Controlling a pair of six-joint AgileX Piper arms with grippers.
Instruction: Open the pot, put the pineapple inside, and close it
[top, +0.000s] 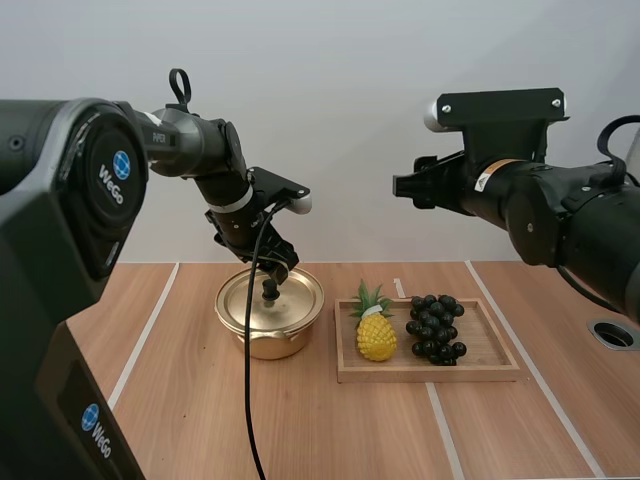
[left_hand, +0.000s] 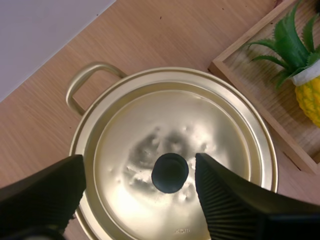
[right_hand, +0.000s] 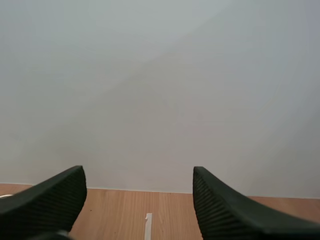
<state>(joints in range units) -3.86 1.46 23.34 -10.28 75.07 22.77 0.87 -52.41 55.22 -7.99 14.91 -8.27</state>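
A gold pot stands on the table with its lid on and a black knob in the lid's middle. My left gripper hangs just above the knob, open, its fingers set to either side of it and not touching. A yellow pineapple with green leaves lies at the left end of a wooden tray, right of the pot. My right gripper is held high over the tray, open, with nothing between its fingers.
A bunch of dark grapes lies on the tray beside the pineapple. White tape lines run across the wooden table. A round hole sits in the table at the far right.
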